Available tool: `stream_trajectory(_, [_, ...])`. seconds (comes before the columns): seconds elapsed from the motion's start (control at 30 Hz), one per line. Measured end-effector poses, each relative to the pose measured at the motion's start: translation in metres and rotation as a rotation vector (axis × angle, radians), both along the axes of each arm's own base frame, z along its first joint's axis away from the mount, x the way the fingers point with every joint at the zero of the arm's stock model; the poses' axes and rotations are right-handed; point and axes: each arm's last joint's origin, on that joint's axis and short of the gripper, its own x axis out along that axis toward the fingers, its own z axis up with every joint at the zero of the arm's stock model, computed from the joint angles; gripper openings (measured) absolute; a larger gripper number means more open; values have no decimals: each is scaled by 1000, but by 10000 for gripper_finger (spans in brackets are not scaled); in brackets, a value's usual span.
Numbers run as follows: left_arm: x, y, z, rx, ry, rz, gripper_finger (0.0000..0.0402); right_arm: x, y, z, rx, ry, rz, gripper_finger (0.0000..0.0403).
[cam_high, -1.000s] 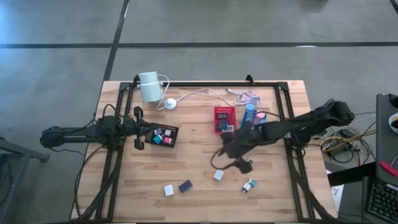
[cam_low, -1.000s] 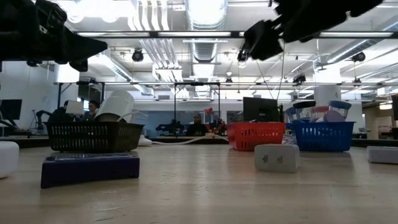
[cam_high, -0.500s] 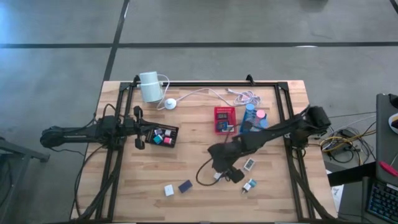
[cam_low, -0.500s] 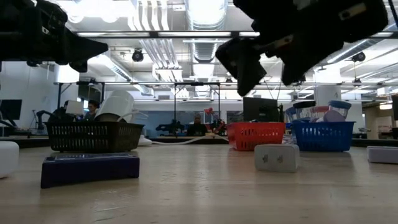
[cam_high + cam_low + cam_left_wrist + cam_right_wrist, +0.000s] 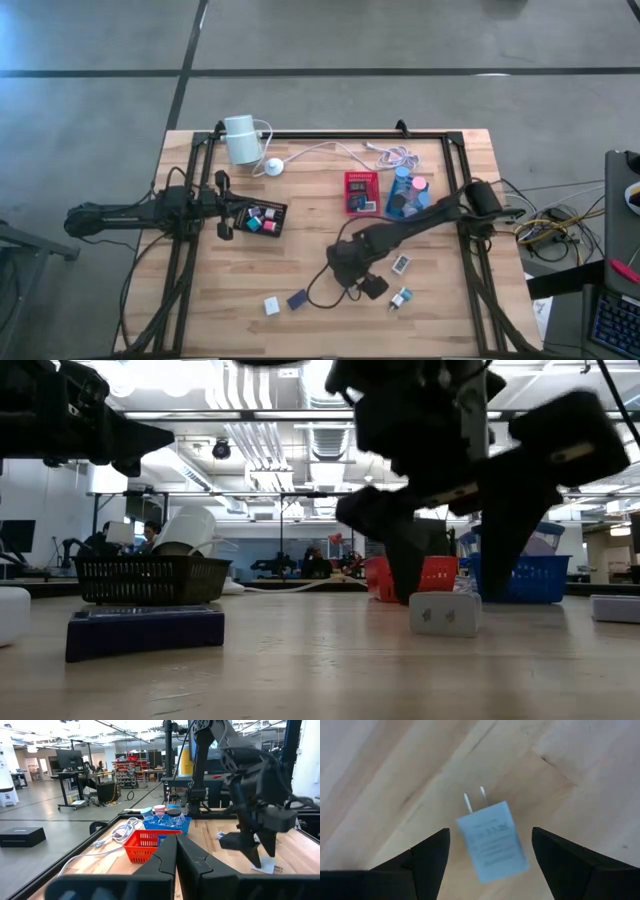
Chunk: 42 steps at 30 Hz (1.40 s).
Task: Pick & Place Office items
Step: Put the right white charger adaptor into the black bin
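A white plug charger (image 5: 492, 842), one of the office items, lies flat on the wooden table with its two prongs showing. My right gripper (image 5: 491, 832) hangs over it, open, one finger on each side and clear of it; the low view shows the charger (image 5: 445, 613) between the two fingers. In the high view my right gripper (image 5: 352, 280) hides it. More items lie nearby: a white one (image 5: 271, 305), a dark blue one (image 5: 297, 299), a white-and-teal one (image 5: 400, 298). My left gripper (image 5: 226, 207) waits shut, level, beside the black tray (image 5: 283, 212).
A red tray (image 5: 361, 178) and a blue tray (image 5: 400, 208) stand behind my right arm, both holding things. A white cylinder (image 5: 240, 138) with cable and puck (image 5: 273, 167) sits at the far left. Another small item (image 5: 400, 264) lies beside the right arm.
My right gripper has gone toward the table's left and near edges and come down, tipping from a slant to steeply downward. It now stands over the white charger and has stayed open. The charger has not moved.
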Motion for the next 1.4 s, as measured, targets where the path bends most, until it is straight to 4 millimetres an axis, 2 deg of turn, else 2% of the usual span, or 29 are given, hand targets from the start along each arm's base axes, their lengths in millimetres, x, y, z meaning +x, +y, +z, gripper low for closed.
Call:
stream_trajectory(0.13, [0,0,0,0,0,0,14,3,3,-11,-12,24,17,266])
stream_trajectory(0.27, [0,0,0,0,0,0,14,2,4,-14,-41,24,15,246])
stream_trajectory(0.57, [0,0,0,0,0,0,14,-1,4,-8,-93,10,-2,158])
stream_trajectory(0.77, [0,0,0,0,0,0,16,-1,4,-2,-74,-14,-16,157])
stream_trajectory(0.9, [0,0,0,0,0,1,14,-2,4,13,-45,-104,-24,157])
stream_trajectory(1.1, [0,0,0,-1,3,0,16,-16,-3,54,43,-327,-78,157])
stream_trajectory(1.23, [0,0,0,-1,3,1,14,-41,-13,83,115,-492,-131,156])
stream_trajectory(1.4, [0,0,0,-1,3,1,16,-88,-33,114,241,-797,-185,156])
